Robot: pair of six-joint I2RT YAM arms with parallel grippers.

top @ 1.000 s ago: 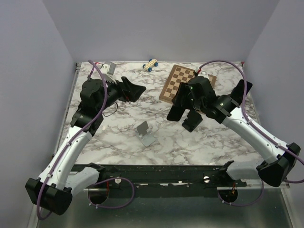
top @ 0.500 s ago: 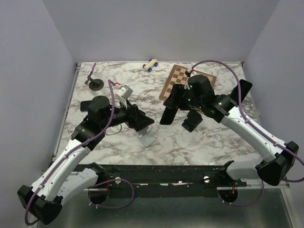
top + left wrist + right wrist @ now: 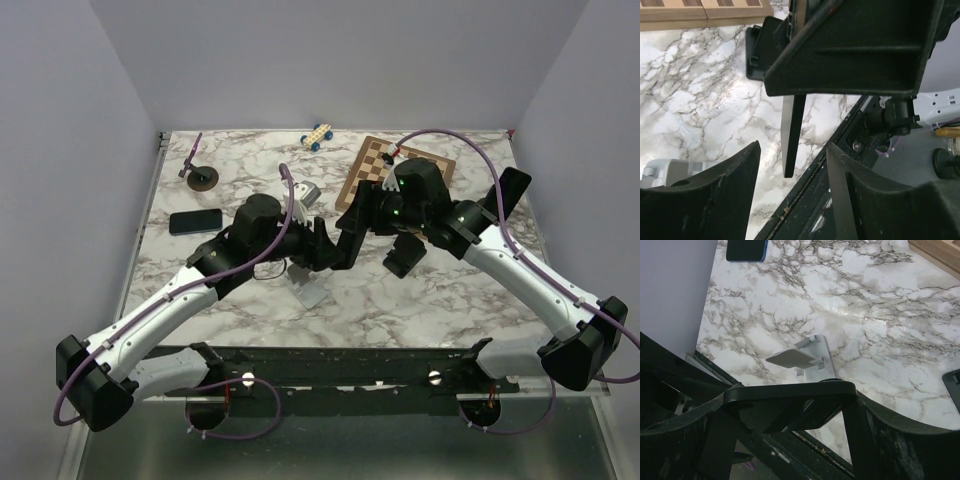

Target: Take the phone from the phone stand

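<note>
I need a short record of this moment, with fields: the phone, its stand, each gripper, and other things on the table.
phone: thin black phone, in the air, off its stand
stand: light grey folding stand, empty, on the white marble table
right gripper: right gripper shut on the phone
left gripper: left gripper open, one finger on each side of the phone's free end, gaps visible
other: second dark phone lying flat; wooden chessboard

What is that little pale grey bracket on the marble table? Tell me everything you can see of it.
The phone stand is pale grey and plastic-looking: a flat base, a tilted back plate and small tabs. It is empty, standing on the marble table near its front edge. Only the table touches it.
</note>
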